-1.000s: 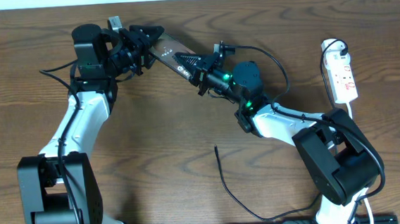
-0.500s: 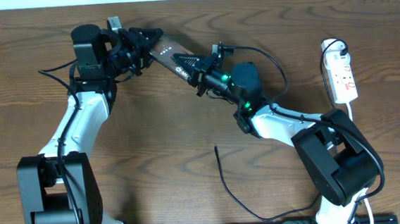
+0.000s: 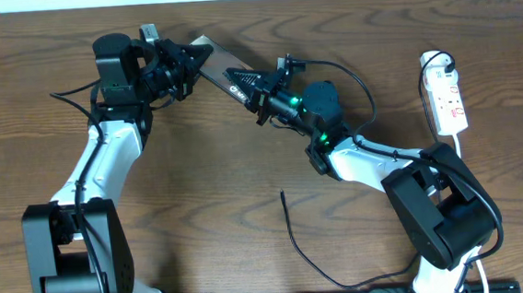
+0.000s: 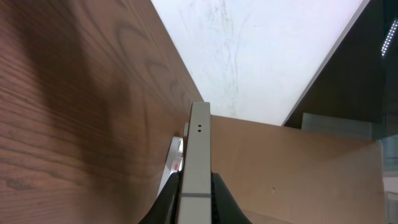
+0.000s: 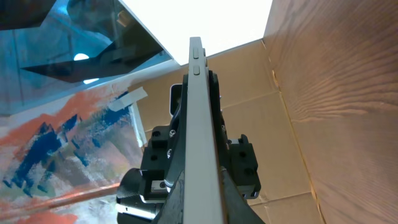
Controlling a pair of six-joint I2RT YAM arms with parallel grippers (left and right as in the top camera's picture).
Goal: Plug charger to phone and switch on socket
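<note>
The phone [image 3: 217, 59] is at the far side of the surface [image 3: 200, 197], between the two arms, and both of them hold it. The left tool [image 3: 195, 59] is closed on the end of the phone that points to the far left. The right tool [image 3: 238, 77] is closed on the opposite end. In each wrist view the phone shows as a thin grey edge, with the fingers pressed against its two sides and no gap. It is lifted well clear of the surface.

The charger [image 3: 298, 245] lies loose on the near part of the surface, well apart from the phone. Its plug tip [image 3: 281, 195] points away from the robot and nothing touches it. The socket [image 3: 448, 96] lies at the far right, also well apart from both tools. The pictures are too small to show how its switch stands.

In my judgement the task is at an early stage: the phone is only gripped. What is left is to free one tool, pick up the plug tip, push it into the port of the phone, and then press the switch on the socket.
</note>
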